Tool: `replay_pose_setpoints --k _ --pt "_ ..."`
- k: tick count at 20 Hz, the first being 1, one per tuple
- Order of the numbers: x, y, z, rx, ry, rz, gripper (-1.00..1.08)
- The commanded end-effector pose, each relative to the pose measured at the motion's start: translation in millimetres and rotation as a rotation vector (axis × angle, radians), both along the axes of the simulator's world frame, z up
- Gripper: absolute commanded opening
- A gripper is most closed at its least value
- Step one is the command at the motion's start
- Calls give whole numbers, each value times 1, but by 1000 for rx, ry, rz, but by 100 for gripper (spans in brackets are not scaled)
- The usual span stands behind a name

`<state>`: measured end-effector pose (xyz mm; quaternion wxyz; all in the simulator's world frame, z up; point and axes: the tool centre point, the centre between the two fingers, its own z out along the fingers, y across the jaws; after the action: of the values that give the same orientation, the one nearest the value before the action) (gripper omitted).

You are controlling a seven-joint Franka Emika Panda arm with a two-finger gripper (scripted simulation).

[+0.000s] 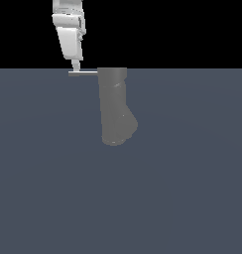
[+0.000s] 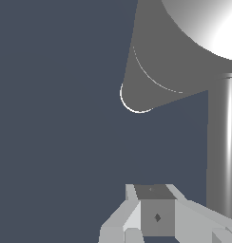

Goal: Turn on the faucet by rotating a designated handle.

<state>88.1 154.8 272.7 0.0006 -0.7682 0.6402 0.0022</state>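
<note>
Tool at faucet handle

Tool [image 1: 76,66] tip meets the handle [image 1: 83,73] beside the faucet [image 1: 115,106]; tool opening cannot be determined. No legible markings.

Flat, dim, sharp renders without cast shadows; bright glare on the faucet [image 2: 203,28].

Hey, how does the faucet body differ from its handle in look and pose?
The faucet is a thick, darker grey column with a bulge near its rounded end; the handle is a thin, paler rod. The faucet runs lengthwise down the exterior view, the handle sticks sideways toward that view's left, beneath the gripper. Both are plain grey and joined.
</note>
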Motion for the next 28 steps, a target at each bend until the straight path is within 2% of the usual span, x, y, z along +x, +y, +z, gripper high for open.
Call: replay_pose_setpoints --k 1,7,28 --pt "2 2 -3 -3 -2 -12 -100" --pt "2 2 -3 -4 -2 -13 -100" --pt "-50 -10 -4 -4 -2 -13 -100"
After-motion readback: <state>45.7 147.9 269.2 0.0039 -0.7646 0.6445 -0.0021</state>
